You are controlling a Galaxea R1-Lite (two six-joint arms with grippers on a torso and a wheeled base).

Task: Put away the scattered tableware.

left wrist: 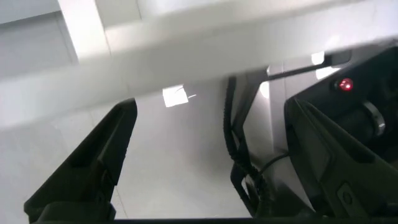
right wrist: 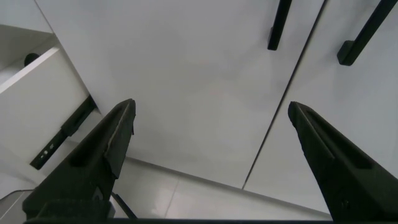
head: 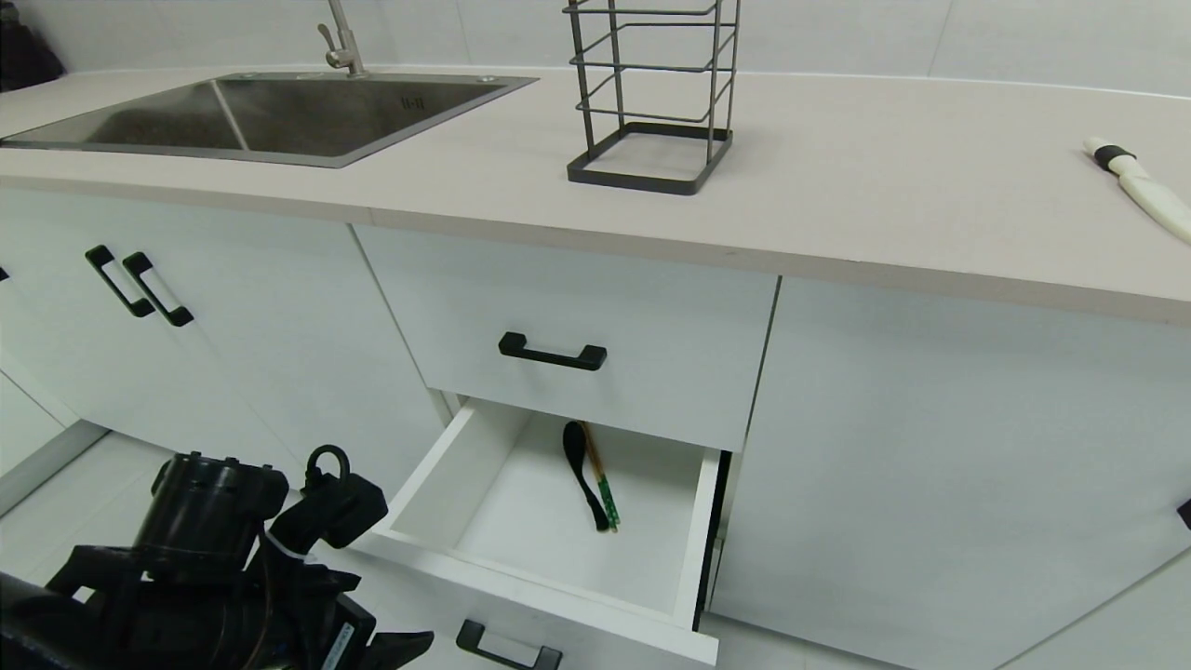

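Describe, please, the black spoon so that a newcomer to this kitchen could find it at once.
Below the counter, under the wire rack, the lower drawer stands open. On its white floor lies the black spoon, beside the chopsticks. Those are thin, brown and green; the spoon is all black with a rounded bowl.

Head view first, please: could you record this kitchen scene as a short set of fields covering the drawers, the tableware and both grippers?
lower drawer: pulled open
inside it: black spoon and chopsticks, lying side by side
upper drawer: shut
counter: wire rack, sink, white utensil with a black band at the robot's far right
left gripper: open, holding nothing
right gripper: open, holding nothing, facing cabinet doors
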